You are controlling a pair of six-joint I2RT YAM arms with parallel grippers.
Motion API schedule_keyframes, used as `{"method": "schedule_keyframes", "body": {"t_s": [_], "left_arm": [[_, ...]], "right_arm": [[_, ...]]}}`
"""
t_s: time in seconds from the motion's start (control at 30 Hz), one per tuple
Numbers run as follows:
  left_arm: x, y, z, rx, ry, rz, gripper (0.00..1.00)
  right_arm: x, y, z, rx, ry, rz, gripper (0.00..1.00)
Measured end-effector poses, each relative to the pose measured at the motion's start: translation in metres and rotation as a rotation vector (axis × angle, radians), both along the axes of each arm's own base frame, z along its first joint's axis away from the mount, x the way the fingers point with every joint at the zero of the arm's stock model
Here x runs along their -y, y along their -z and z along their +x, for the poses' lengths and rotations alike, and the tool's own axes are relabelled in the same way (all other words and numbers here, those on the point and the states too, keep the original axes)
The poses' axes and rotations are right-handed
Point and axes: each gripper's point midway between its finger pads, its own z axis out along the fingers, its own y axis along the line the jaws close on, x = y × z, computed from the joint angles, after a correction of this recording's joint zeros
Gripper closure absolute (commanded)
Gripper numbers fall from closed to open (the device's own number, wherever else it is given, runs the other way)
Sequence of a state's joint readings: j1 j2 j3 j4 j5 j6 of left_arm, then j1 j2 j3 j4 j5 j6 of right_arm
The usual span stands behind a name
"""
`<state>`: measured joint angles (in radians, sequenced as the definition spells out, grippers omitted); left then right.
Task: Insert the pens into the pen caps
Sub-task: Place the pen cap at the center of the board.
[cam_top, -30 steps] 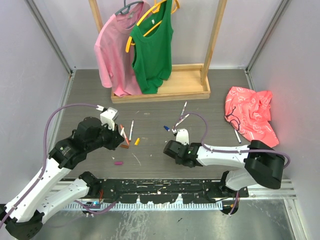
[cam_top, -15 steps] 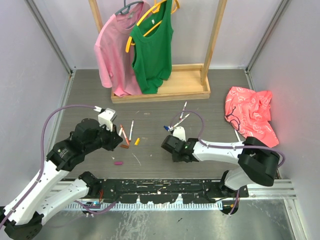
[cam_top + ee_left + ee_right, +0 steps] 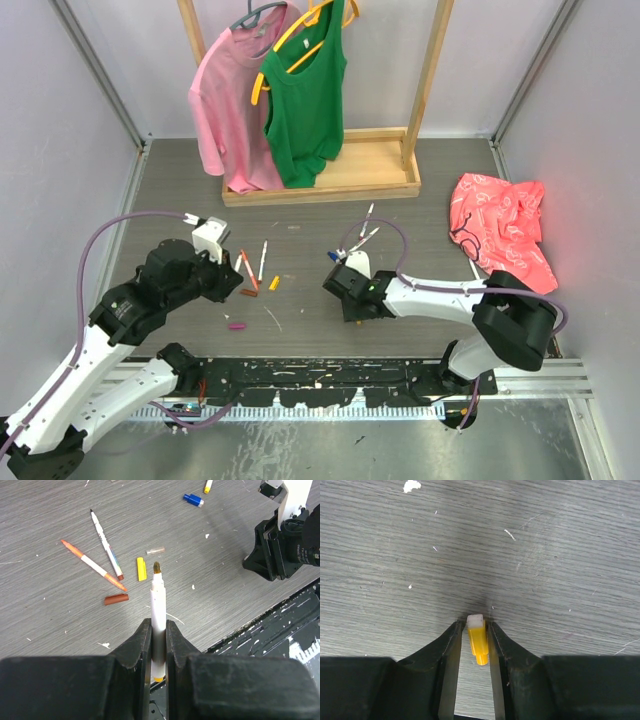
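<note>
Left end effector [image 3: 159, 628] is clamped tight; right end effector [image 3: 476, 628] points steeply down, its fingers close together.

A little yellow pen cap [image 3: 478, 642] with a white end sat between the right gripper's [image 3: 475, 626] two black fingers [image 3: 445, 655]. Under it was a gray table [image 3: 545, 555] with tiny white specks.

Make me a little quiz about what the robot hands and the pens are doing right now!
1. True or false: the left hand grips a white pen with a brown tip.
2. Between the fingers of the right hand sits a little piece that is: A blue, B yellow, C green.
3. Fill in: the loose cap lying by the orange pen is ____.
Key: 1 true; 2 B; 3 brown.
</note>
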<state>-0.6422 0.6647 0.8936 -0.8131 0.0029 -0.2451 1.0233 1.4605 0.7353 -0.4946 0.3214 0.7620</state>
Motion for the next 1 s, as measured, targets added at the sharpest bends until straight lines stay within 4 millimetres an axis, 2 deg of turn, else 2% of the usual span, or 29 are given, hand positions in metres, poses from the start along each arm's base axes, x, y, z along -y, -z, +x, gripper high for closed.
{"method": "schedule_keyframes", "body": {"t_s": [0.5,0.9,1.0], "left_arm": [[-0.0057,0.0028,0.0012,-0.002,-0.025,0.022,1.00],[-0.0060,0.0036,0.0020,-0.004,-0.029,0.026,1.00],[-0.0066,0.0035,0.0024,-0.002,-0.032,0.027,1.00]], "right_arm": [[-0.0024,0.0005,-0.0009,-0.064,-0.055,-0.017,0.66],[-0.0024,0.0014,-0.0008,-0.085,-0.072,-0.012,0.73],[-0.0021,0.0015,-0.0005,-0.089,-0.077,-0.012,0.72]]}}
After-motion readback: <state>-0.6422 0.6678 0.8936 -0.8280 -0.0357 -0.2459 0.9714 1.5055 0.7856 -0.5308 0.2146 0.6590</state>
